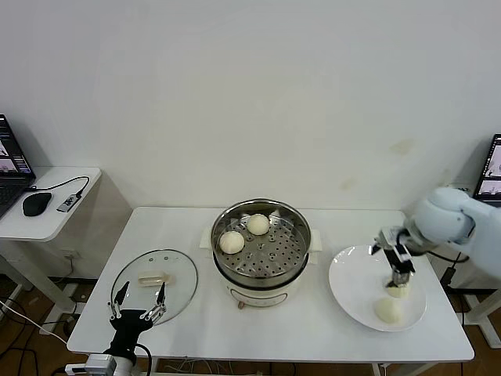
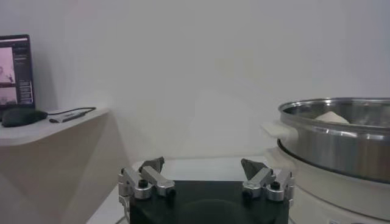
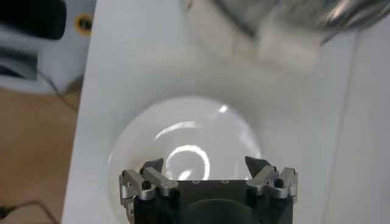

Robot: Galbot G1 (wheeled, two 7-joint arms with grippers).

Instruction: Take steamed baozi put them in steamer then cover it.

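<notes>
The steel steamer [image 1: 262,262] stands mid-table on its white base with two baozi [image 1: 232,242] [image 1: 258,224] on its tray. Two more baozi [image 1: 387,310] [image 1: 399,291] lie on the white plate [image 1: 352,282] at the right. My right gripper [image 1: 399,274] hangs open well above the plate, right over the farther bun; in the right wrist view its gripper [image 3: 204,164] is empty over the plate [image 3: 183,134] and no bun shows. The glass cover [image 1: 176,294] with its cream handle [image 1: 153,277] lies flat at the left. My left gripper [image 1: 137,301] is open and raised at the table's front left. The left wrist view shows that gripper [image 2: 203,165] empty and the steamer [image 2: 335,137].
A side table [image 1: 47,223] at the left holds a laptop [image 1: 9,168], a mouse [image 1: 36,204] and a cable. Another laptop [image 1: 491,168] stands at the far right. A white wall runs close behind the table.
</notes>
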